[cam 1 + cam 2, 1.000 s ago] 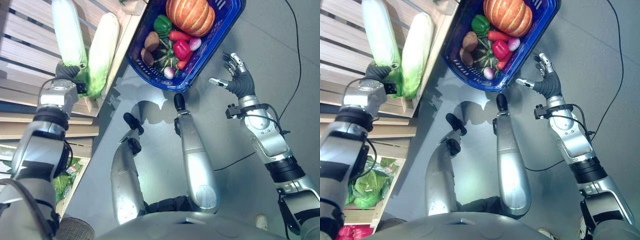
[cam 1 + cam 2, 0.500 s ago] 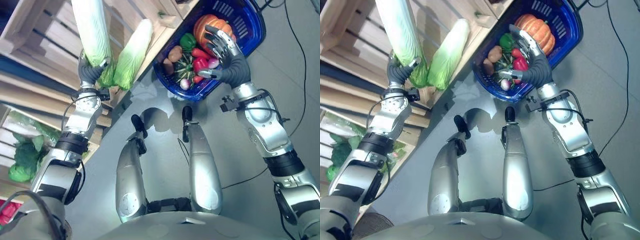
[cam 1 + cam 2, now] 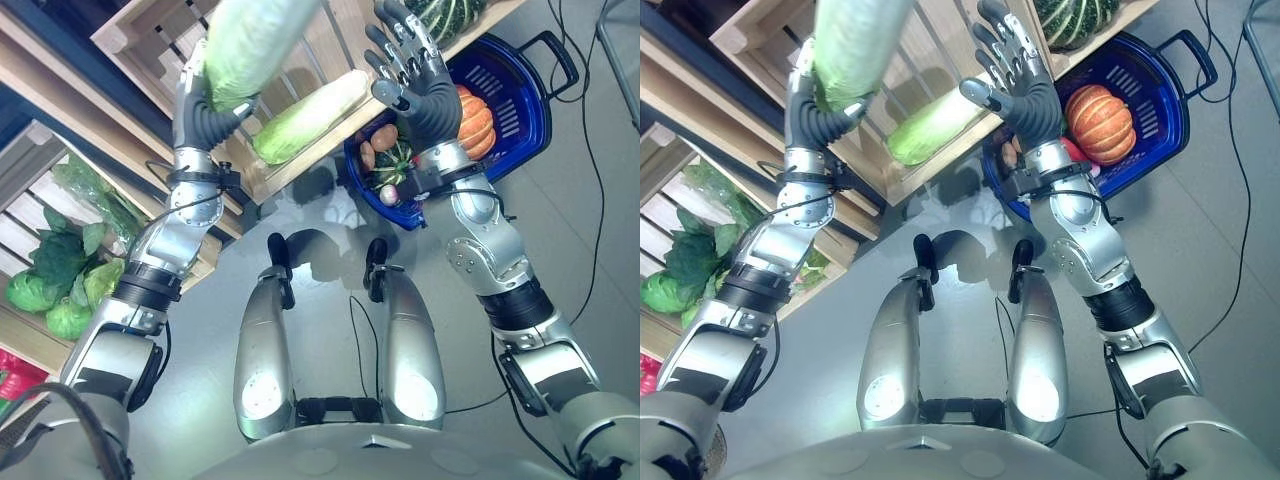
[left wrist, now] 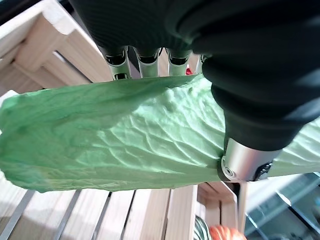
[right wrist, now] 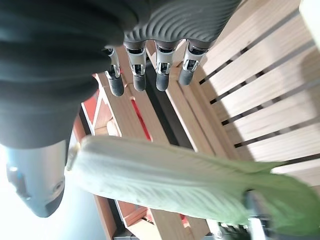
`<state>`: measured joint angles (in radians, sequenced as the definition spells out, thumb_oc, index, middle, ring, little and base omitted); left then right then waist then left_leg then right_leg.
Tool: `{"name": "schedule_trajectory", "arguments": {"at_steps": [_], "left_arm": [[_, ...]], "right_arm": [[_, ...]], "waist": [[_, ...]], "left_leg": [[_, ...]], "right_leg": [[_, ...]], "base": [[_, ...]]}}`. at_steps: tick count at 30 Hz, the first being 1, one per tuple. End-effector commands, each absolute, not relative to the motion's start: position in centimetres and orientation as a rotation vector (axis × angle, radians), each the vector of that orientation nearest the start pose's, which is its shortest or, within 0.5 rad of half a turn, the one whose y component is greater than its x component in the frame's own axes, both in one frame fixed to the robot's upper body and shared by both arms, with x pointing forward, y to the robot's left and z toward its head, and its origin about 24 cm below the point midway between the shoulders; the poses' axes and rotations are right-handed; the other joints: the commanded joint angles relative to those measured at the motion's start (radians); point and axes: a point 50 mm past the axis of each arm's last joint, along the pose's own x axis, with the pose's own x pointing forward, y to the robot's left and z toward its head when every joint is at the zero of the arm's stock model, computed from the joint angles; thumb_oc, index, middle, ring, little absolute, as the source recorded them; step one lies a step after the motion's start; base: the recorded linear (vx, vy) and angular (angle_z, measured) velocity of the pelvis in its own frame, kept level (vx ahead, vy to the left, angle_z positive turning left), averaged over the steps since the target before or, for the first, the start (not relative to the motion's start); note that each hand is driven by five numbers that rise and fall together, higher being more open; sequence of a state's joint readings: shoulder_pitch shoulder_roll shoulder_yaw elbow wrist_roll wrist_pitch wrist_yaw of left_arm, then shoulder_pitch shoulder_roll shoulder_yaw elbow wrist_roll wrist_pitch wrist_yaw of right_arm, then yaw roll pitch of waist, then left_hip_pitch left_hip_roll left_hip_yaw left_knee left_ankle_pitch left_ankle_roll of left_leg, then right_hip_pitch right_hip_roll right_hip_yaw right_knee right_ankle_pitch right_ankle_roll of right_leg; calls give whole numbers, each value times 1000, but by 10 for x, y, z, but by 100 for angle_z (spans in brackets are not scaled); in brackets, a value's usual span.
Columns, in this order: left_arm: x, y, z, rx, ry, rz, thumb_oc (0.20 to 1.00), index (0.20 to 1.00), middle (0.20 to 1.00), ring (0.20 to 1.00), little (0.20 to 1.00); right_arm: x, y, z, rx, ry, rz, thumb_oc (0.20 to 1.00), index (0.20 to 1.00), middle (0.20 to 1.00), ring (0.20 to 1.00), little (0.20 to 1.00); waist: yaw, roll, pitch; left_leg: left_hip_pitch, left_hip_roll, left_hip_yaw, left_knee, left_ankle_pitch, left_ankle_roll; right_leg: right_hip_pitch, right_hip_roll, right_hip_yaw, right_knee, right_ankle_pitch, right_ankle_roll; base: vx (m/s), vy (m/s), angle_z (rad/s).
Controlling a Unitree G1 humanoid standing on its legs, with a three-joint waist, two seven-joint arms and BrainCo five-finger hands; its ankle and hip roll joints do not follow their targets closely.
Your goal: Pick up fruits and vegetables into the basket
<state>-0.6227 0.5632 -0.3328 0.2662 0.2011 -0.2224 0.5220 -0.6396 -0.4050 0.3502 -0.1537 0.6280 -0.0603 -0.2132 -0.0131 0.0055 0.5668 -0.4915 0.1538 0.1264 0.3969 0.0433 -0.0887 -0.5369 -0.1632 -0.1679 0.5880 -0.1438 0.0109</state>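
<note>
In the left eye view, the left robot hand (image 3: 205,110) is raised in front of a wooden crate (image 3: 150,40), with its fingers and thumb curled round the lower end of a cabbage (image 3: 252,40) that is held upright and runs out of the top of the view. A second cabbage (image 3: 310,115) lies on the crate slats just beside it. The right robot hand (image 3: 420,80) is raised between the crates and the basket (image 3: 520,110), with its fingers spread and straight and nothing grasped. The blue basket stands on the floor; a pumpkin (image 3: 475,115) is seen in it, with smaller vegetables (image 3: 385,165) partly hidden behind the right wrist. Leafy greens (image 3: 60,280) lie in a lower crate at the left.

In the right eye view, the same is shown: the left robot hand (image 3: 815,110) is closed on the cabbage (image 3: 855,40), and the right robot hand (image 3: 1025,85) is open, its thumb near the tip of the second cabbage (image 3: 935,125); whether they touch cannot be told. A dark green squash (image 3: 1075,18) lies on a shelf above the basket (image 3: 1160,95).

In the left wrist view, the cabbage (image 4: 115,140) is crossed by the fingers (image 4: 145,62) on one side and by the thumb on the other.

In the right wrist view, the fingers (image 5: 150,65) are extended toward the crate slats (image 5: 260,100), and a cabbage (image 5: 175,185) is seen past them, held by the left hand.
</note>
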Motion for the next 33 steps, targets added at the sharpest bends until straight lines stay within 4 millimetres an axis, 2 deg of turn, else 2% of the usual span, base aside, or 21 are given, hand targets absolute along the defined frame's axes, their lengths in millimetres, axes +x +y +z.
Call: {"name": "schedule_trajectory", "arguments": {"at_steps": [1, 5, 10, 13, 18, 24, 27, 33], "left_arm": [[319, 146, 226, 736, -1011, 129, 200, 200, 200, 200, 200], [314, 134, 222, 785, -1060, 87, 200, 200, 200, 200, 200], [312, 122, 219, 830, -1096, 78, 200, 200, 200, 200, 200], [312, 118, 218, 836, -1108, 84, 200, 200, 200, 200, 200], [309, 108, 220, 868, -1160, 79, 200, 200, 200, 200, 200], [309, 96, 218, 1009, -1214, 73, 200, 200, 200, 200, 200], [311, 89, 214, 1147, -1241, 55, 200, 200, 200, 200, 200], [303, 72, 204, 1296, -1319, -60, 200, 200, 200, 200, 200]], "right_arm": [[290, -87, 262, 307, -723, 412, 1000, 1000, 1000, 1000, 1000], [296, -89, 256, 362, -684, 334, 1000, 1000, 1000, 1000, 1000], [308, -95, 240, 459, -582, 159, 1000, 1000, 1000, 1000, 1000], [313, -95, 232, 532, -509, 139, 1000, 1000, 1000, 1000, 1000], [318, -79, 218, 700, -364, 292, 1000, 1000, 1000, 1000, 1000], [316, -60, 210, 766, -278, 425, 1000, 1000, 1000, 1000, 1000], [316, -52, 207, 773, -236, 473, 1000, 1000, 1000, 1000, 1000], [311, -37, 203, 810, -175, 649, 1000, 1000, 1000, 1000, 1000]], "waist": [[5, -56, -47], [10, -64, -47], [8, -66, -47], [7, -65, -47], [11, -63, -47], [19, -64, -56], [23, -63, -65], [30, -62, -71]], "left_leg": [[55, -43, 57, 47, -116, 37], [76, -42, 60, 45, -119, 37], [92, -41, 64, 46, -125, 37], [98, -41, 66, 44, -126, 37], [105, -43, 65, 41, -127, 36], [106, -46, 60, 39, -124, 33], [111, -48, 56, 29, -122, 32], [120, -51, 52, 16, -121, 32]], "right_leg": [[64, -3, -17, -102, 53, 49], [89, -8, -20, -113, 59, 52], [105, -15, -20, -121, 64, 58], [110, -17, -18, -126, 67, 61], [121, -24, -22, -135, 69, 63], [126, -32, -30, -138, 71, 64], [131, -36, -37, -145, 72, 68], [143, -45, -49, -161, 76, 74]], "base": [[25, -27, 8], [5, -5, 2], [0, 0, 0], [0, 0, 0], [0, 0, 0], [0, -4, 3], [2, -5, 4], [-8, 1, 5]]}}
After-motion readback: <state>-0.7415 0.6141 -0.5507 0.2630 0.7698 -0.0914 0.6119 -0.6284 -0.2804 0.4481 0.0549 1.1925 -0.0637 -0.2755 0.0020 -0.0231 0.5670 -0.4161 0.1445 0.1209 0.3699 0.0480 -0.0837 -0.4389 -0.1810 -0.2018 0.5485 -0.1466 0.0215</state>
